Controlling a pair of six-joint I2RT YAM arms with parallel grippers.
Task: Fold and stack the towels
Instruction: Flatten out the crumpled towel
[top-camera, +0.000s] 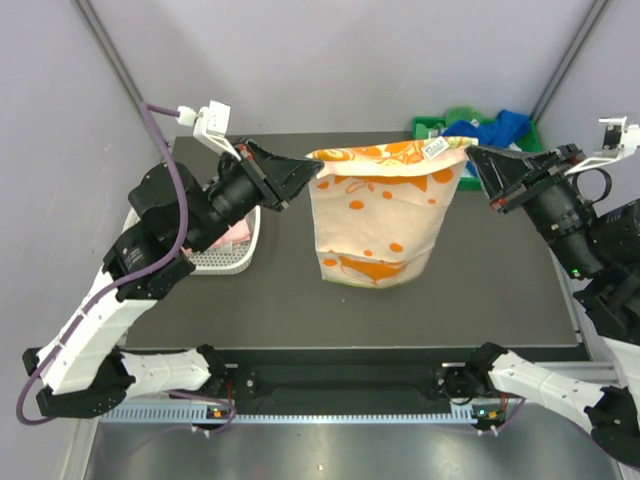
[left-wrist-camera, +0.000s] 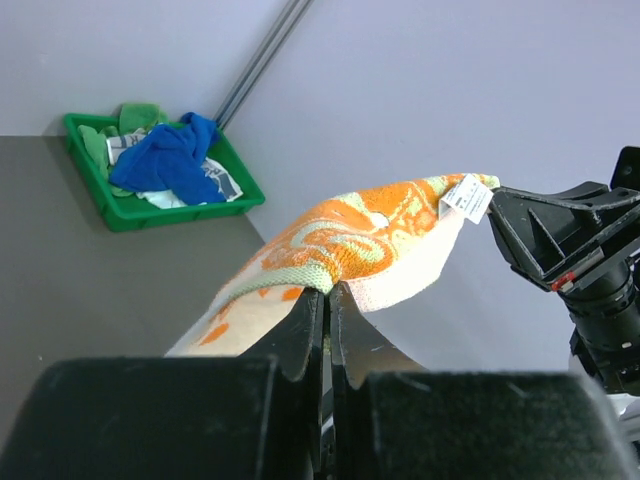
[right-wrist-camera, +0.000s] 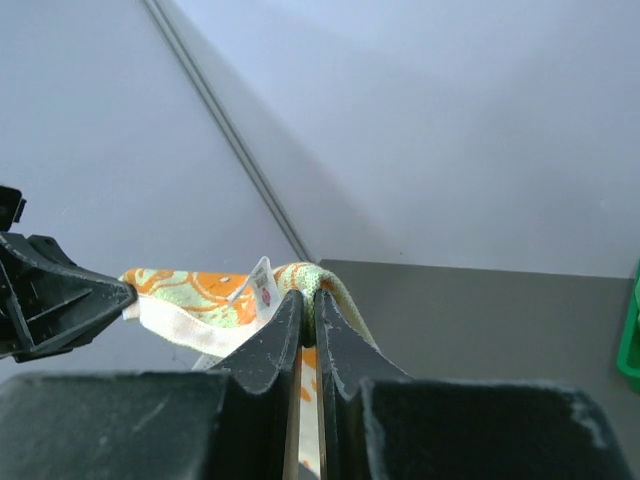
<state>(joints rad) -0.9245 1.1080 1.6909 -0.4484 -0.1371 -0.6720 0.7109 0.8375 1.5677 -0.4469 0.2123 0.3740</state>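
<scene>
Towel (top-camera: 375, 225) corners clamped in left hand (top-camera: 316, 171), right hand (top-camera: 471, 151)

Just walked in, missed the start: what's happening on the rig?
Both arms hold one orange-patterned towel up over the table: the left gripper is shut on one top corner, the right gripper on the other, and the cloth hangs spread between them. A blue towel and others lie in the green tray at the far right; a pink towel sits in the white basket on the left.
</scene>
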